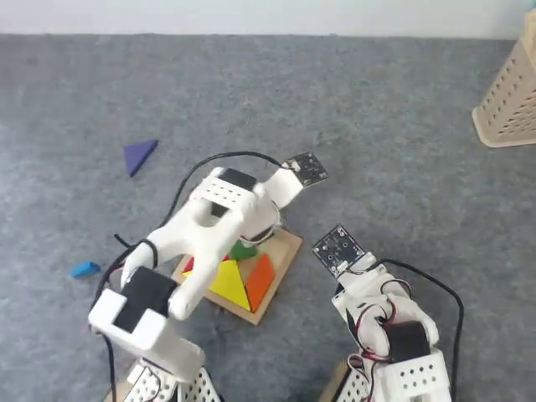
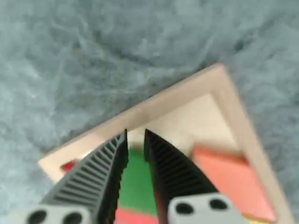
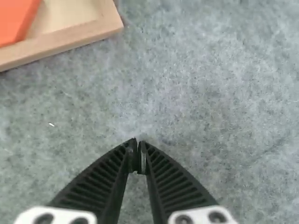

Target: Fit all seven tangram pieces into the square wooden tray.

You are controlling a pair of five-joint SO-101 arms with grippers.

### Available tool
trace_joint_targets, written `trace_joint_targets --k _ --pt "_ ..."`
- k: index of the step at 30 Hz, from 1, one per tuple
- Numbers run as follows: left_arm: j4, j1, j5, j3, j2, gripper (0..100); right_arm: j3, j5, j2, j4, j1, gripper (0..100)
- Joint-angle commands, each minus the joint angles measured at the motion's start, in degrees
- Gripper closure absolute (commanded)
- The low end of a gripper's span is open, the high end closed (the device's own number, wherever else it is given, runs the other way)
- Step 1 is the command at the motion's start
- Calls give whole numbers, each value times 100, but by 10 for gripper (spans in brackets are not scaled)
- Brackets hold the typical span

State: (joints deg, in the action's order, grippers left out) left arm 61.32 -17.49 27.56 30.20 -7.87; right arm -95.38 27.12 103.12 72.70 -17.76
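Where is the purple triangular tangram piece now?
High view: the purple triangular piece lies on the grey carpet, left of the square wooden tray, farther back than the small blue piece.

A grey carpet (image 1: pixel 377 109) is covering the whole tabletop. A beige basket (image 1: pixel 512 92) with rows of holes is standing upright at its far right edge. A pale wall (image 1: pixel 251 15) is running along behind.

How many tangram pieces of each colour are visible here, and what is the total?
purple piece: 1
blue piece: 1
green piece: 1
yellow piece: 1
orange piece: 1
red piece: 1
Total: 6 visible; the left arm may hide another.
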Motion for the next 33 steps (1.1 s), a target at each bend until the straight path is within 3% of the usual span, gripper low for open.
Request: trace_joint_targets --k 1,10,19,25,28,33 --pt "193 422 211 22 325 945 -105 -35 84 31 -4 991" --pt "176 290 -88 -57 1345 942 -105 -35 84 31 -4 991" --pt "132 1266 -932 743 2769 943 -105 -35 84 31 -4 991" --pt "-1266 1213 -932 2097 2919 942 -105 -35 84 31 -4 991" --pt "-1301 1152 -932 2026 2919 942 -105 -35 84 31 -4 991" --pt "-1327 431 -932 1956 2725 942 -105 -35 84 31 -4 991"
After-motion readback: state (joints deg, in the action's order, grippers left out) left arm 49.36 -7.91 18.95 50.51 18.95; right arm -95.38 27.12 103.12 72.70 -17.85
